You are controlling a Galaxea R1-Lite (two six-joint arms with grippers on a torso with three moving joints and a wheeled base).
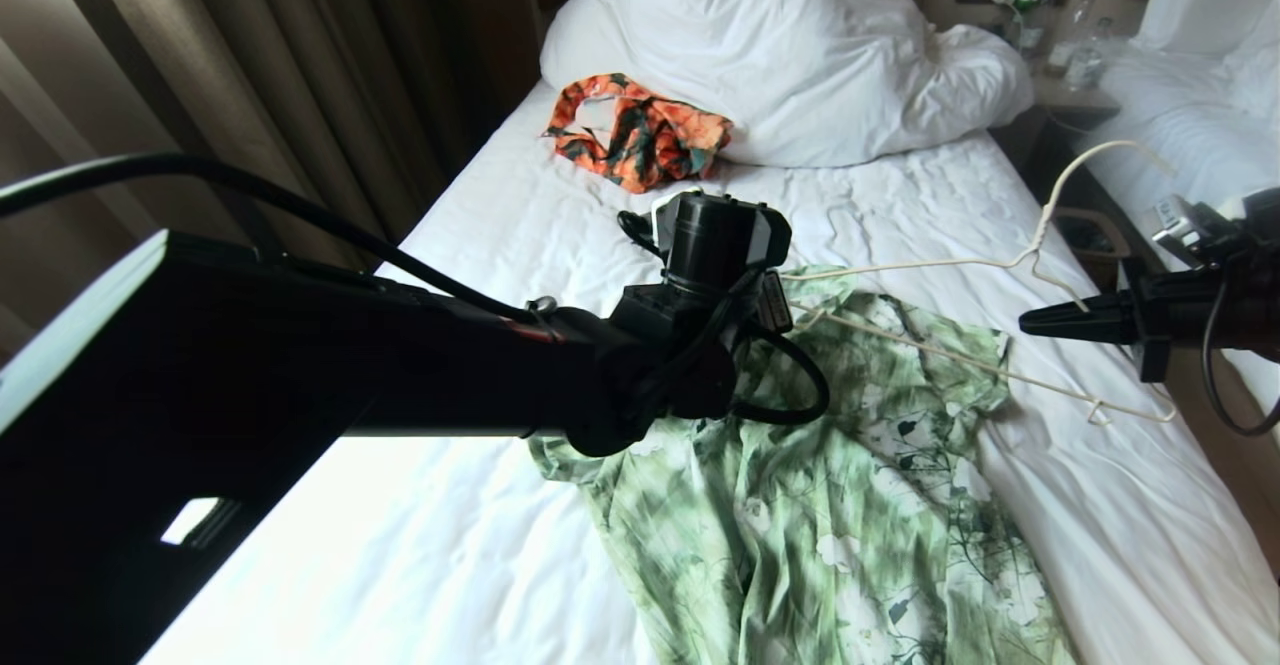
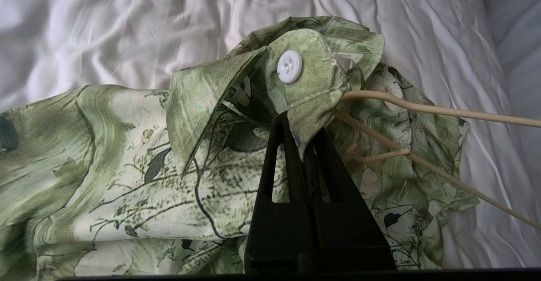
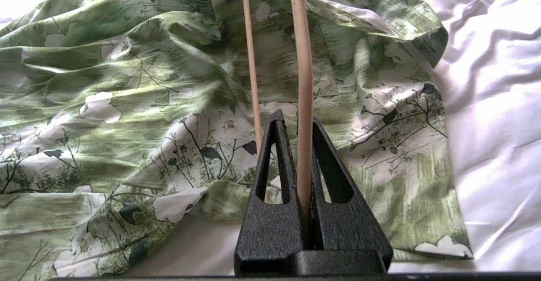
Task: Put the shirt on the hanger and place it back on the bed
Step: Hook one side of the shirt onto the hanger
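Two grips are set: your left gripper (image 2: 302, 141) has its jaws clenched on the collar of the shirt (image 1: 840, 505), and your right gripper (image 3: 298, 145) is clamped on the hanger (image 1: 960, 265) beside its hook. One hanger arm is tucked into the neck opening. Shirt mostly lies flat on the bed (image 1: 480, 245). Second shoulder and set-down remain, by my read.

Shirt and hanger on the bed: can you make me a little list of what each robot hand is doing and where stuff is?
left gripper: shut on the shirt by its collar
right gripper: shut on the hanger, held over the shirt
hanger end: pushed in at the collar
shirt: mostly spread on the bed
orange garment: beside the pillow
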